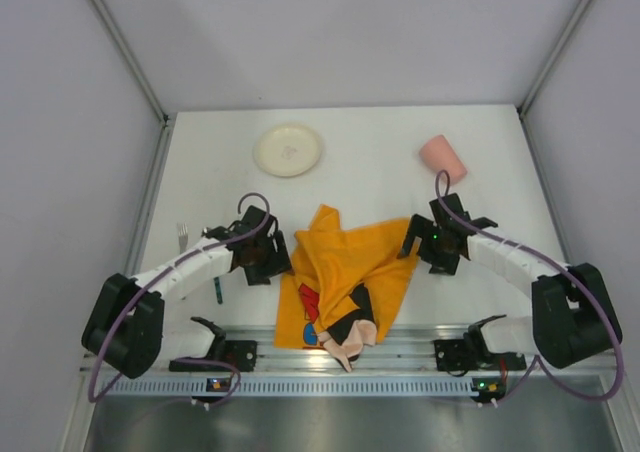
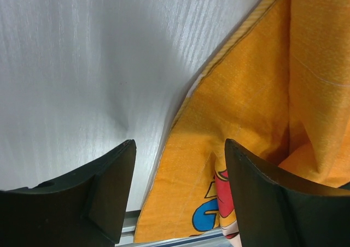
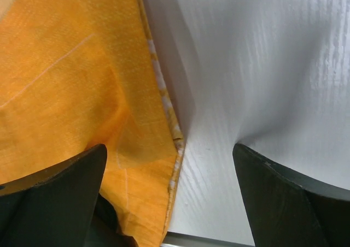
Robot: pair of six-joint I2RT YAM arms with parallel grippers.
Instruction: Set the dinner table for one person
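mat: orange Mickey Mouse cloth mat (image 1: 345,262), crumpled, 6 o'clock on counter (image 1: 370,162) | feel: likely soft, limp, light | hold: best at hemmed edges | left jaws apart, right jaws wide, both empty

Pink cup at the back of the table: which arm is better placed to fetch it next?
Probably the right. The pink cup sits just beyond the right hand, which is open. The left hand is across the orange cloth, nearer the plate.
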